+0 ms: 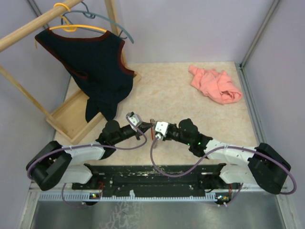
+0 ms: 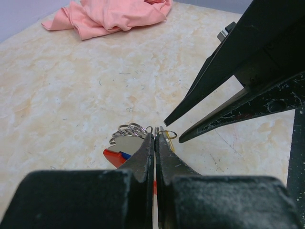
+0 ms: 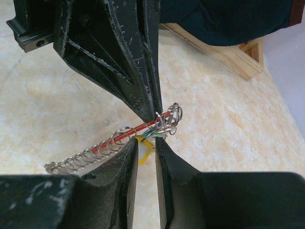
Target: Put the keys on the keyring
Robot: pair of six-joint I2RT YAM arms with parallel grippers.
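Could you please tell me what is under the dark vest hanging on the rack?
Under the dark vest lies the rack's wooden tray base; only its left part and far right end show. The vest hides the rest, so anything there cannot be seen.

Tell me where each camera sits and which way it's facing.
Top external: above and behind, looking down on the beige marbled table, left arm and right arm showing.
Left wrist: behind the shut left gripper, facing the crumpled pink cloth.
Right wrist: behind the open right gripper, facing the wooden rack base.
Shared: both wrist views show the red-looped silvery keyring and the opposite gripper.
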